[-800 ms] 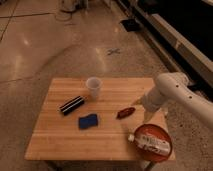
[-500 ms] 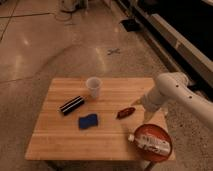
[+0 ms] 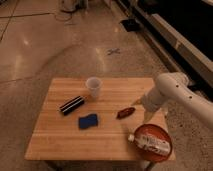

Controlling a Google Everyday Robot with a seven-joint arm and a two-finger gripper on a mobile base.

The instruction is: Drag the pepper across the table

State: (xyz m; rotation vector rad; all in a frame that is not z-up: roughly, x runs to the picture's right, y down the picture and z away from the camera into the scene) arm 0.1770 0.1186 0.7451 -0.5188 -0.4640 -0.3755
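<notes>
claw [image 3: 137,103] just beside small dark-red tapered pepper [image 3: 125,113]

Our arm [image 3: 172,92]: smooth white rounded shells, thick tubular links.
Our gripper [image 3: 136,103]: small, darker, at our arm's lower-left end.

End effector [image 3: 136,103] beside pepper [image 3: 125,113]; sponge [image 3: 88,121] leftward

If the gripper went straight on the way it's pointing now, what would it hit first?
Most likely the pepper: the gripper sits over the table's right part, pointing left and down, and the pepper lies just ahead of it. Depth is hard to judge.
</notes>
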